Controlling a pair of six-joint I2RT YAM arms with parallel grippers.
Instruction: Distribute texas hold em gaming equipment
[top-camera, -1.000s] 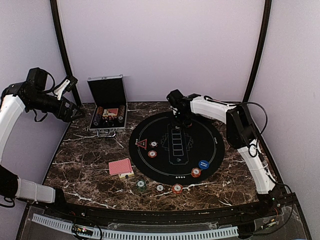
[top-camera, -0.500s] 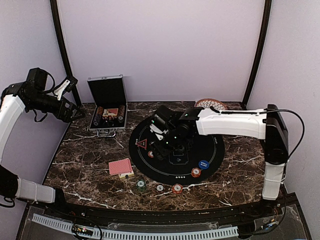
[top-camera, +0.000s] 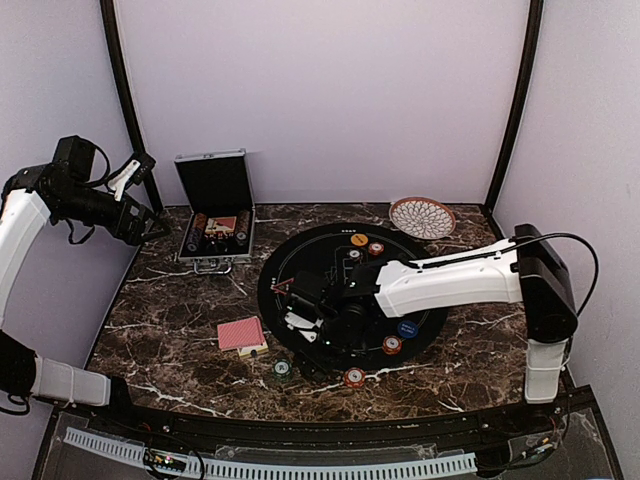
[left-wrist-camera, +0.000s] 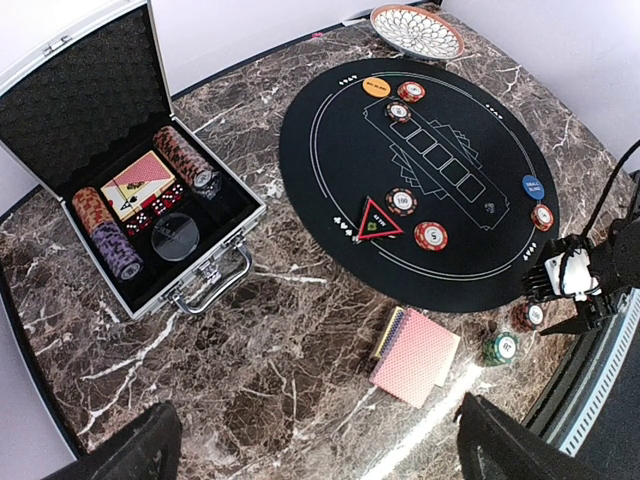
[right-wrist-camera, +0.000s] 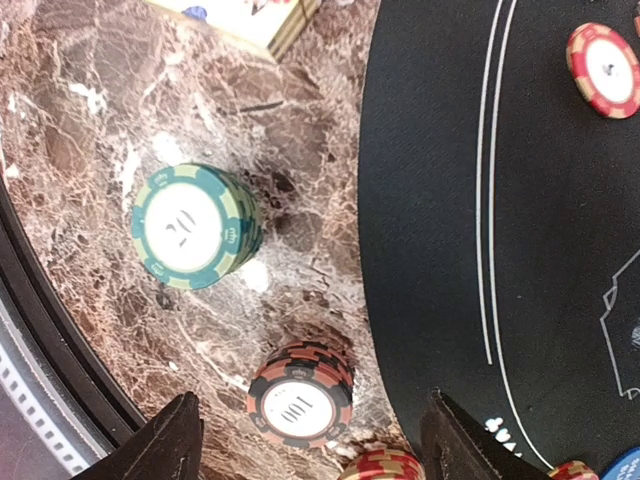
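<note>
My right gripper (right-wrist-camera: 315, 452) is open and hangs low over the marble at the mat's near edge, also seen from above (top-camera: 312, 362). A black-and-orange chip stack (right-wrist-camera: 300, 405) marked 100 lies between its fingers, untouched. A green chip stack (right-wrist-camera: 192, 226) sits to one side and a red stack (right-wrist-camera: 385, 467) just past the 100 stack. The red-backed cards (top-camera: 241, 334) lie left of the mat. The triangle marker (left-wrist-camera: 378, 222) and several chips (left-wrist-camera: 431, 236) rest on the black mat (top-camera: 430, 280). My left gripper (top-camera: 148, 224) is open, raised high at the far left.
The open silver case (left-wrist-camera: 130, 200) with chip rolls and cards stands at the back left. A round woven dish (top-camera: 422, 216) sits at the back right. My right arm (top-camera: 450, 285) stretches across the mat. The table's black front rail (right-wrist-camera: 40, 330) runs close by the green stack.
My right arm swung from the mat's far side across it to the near edge, its jaws spreading wider. The woven dish and far-side chips came into view. The left arm stayed still.
</note>
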